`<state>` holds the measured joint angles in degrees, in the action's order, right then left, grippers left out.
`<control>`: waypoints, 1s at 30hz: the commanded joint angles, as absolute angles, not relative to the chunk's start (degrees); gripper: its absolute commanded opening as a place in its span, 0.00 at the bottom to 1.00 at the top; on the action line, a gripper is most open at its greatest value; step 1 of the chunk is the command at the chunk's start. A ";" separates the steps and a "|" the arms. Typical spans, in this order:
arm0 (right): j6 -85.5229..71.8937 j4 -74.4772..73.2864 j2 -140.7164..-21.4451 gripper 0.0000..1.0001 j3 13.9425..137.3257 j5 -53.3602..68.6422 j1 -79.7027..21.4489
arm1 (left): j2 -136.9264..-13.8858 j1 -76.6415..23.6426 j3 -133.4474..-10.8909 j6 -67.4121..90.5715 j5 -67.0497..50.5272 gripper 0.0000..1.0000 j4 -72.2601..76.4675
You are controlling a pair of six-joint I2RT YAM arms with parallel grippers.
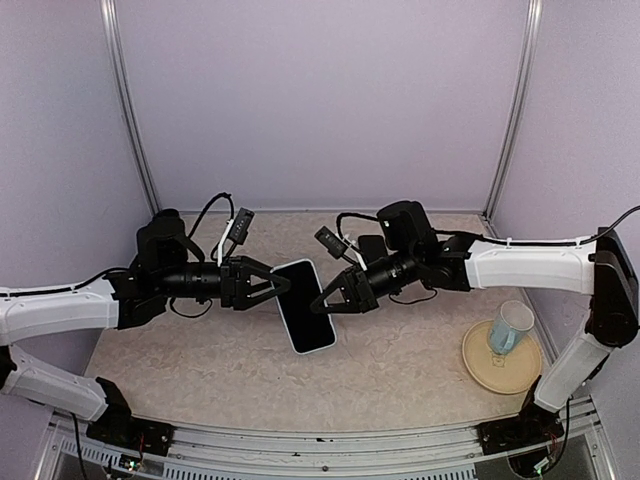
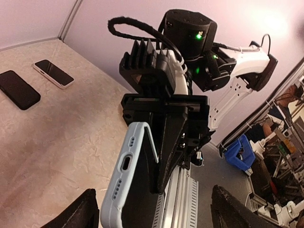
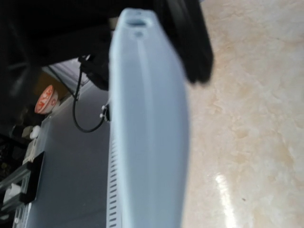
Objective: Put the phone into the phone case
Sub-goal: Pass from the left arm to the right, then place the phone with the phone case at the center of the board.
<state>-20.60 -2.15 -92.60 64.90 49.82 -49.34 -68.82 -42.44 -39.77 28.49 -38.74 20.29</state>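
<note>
Left gripper [image 1: 282,291] spread open, just off case [image 1: 310,325], apparently leaving the hold to the other side. Case up off table [image 1: 400,370], tilted, clamped at right edge by right gripper [image 1: 324,302]. Dark inside; can't tell if phone's seated.

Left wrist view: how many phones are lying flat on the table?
2. A black phone at the far left edge, and a white-rimmed phone beside it, apart, nearer the wall. More may be hidden behind the blue case.
</note>
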 commanded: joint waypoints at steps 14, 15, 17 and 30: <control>-27.19 -2.05 -96.56 0.00 68.29 45.84 -38.49 | -57.34 -40.91 -36.90 26.81 -25.02 0.99 14.32; -27.02 -3.15 -97.47 0.00 69.25 45.32 -37.81 | -56.79 -40.87 -36.65 26.81 -24.51 0.99 14.08; -26.81 -4.89 -99.29 0.00 70.96 44.78 -36.94 | -56.16 -40.87 -36.24 26.81 -23.97 0.99 13.58; -26.23 -9.02 -111.93 0.00 83.17 43.03 -33.59 | -54.37 -40.87 -35.78 27.19 -23.30 0.99 12.66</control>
<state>-26.65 -8.80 -108.99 78.11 42.87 -34.74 -55.53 -41.17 -36.53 27.77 -23.86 13.06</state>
